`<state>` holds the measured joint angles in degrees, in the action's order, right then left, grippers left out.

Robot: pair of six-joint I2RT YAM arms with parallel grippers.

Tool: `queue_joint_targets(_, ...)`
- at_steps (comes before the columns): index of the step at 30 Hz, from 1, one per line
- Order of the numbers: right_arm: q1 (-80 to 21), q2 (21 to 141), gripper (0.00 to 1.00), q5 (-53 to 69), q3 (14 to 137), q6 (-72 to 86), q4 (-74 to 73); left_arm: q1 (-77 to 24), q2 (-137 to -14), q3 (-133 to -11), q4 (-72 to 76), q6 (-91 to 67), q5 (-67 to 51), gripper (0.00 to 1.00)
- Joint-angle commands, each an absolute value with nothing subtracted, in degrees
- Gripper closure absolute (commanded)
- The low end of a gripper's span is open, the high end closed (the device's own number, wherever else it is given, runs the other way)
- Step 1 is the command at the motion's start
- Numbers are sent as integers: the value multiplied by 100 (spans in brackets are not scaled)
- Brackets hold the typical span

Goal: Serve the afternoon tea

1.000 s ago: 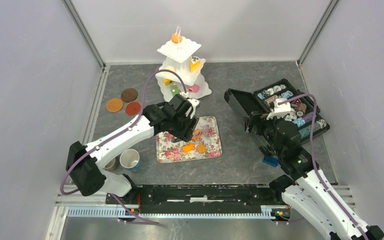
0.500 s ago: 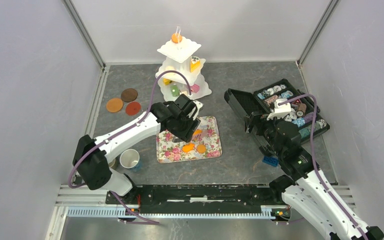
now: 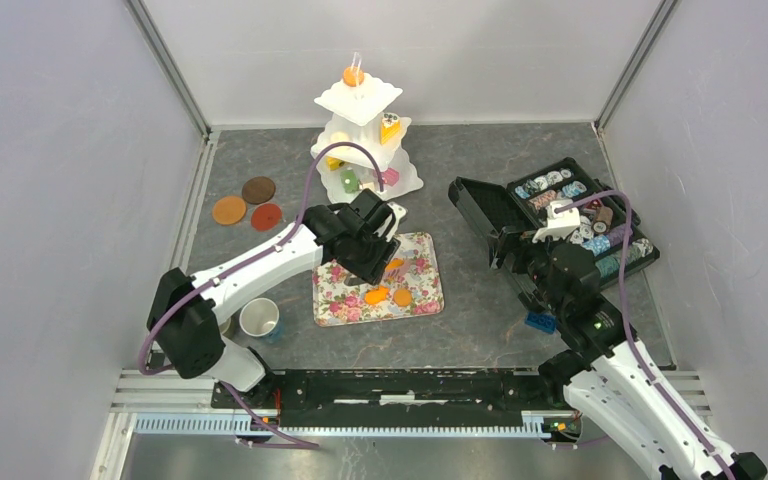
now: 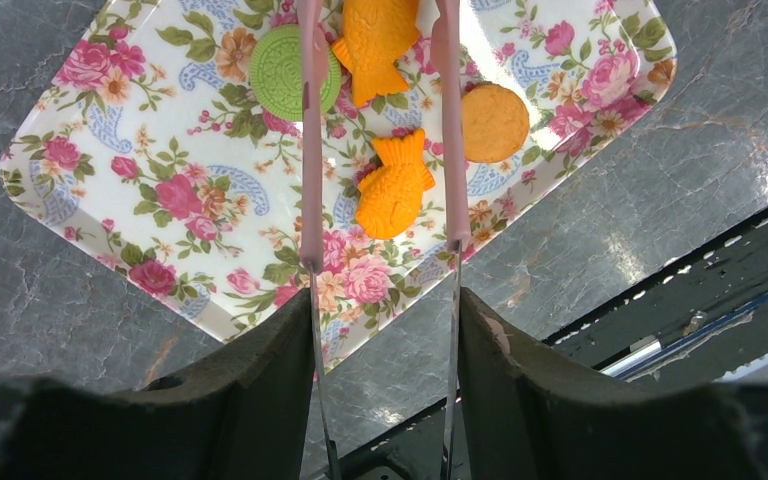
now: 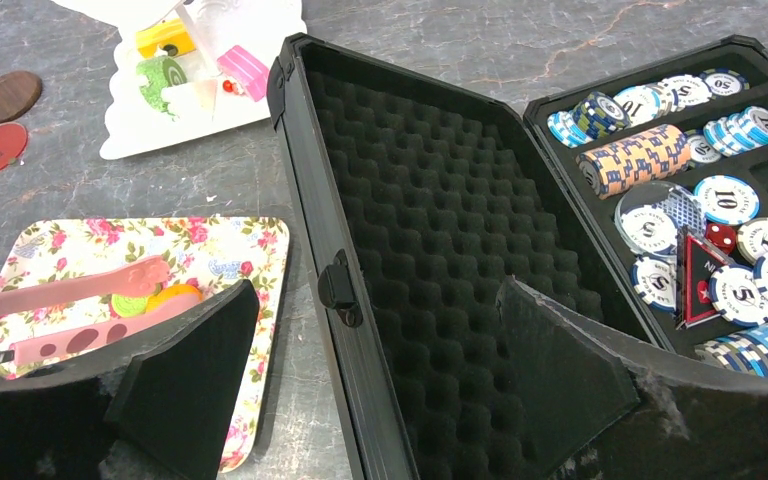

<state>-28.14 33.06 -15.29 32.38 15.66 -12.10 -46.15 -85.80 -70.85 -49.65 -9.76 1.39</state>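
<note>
Since four pieces lie on the flowered tray [image 4: 110, 180], the serving is judged to be partly done. Two orange fish cakes [image 4: 392, 188], one round orange biscuit [image 4: 493, 122] and one green biscuit [image 4: 278, 75] are counted there. Pink tongs [image 4: 309, 150] are clamped in the left gripper [image 4: 382, 300], and one fish cake is flanked by their tips, though contact cannot be told. About seven cakes can be made out on the white tiered stand [image 3: 358, 100]. Three saucers [image 3: 258, 190] are grouped at the far left, well apart from the tray. One white cup [image 3: 259, 318] is seen near the left arm's base, and a second seems half hidden beside it. The right gripper [image 5: 375, 290] is held empty, jaws apart, at the black case [image 5: 430, 250].
</note>
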Motion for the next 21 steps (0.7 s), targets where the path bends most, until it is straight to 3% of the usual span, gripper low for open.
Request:
queue_joint_targets(1, -2839, 3192, 2, -1531, 3159, 1652, -1063, -4644, -8634, -6991, -4922, -800, 62, 43)
queue_joint_targets(21, -2840, 3246, 2, -1549, 3111, 1647, -1029, -4776, -8634, -7025, -5276, -808, 212, 41)
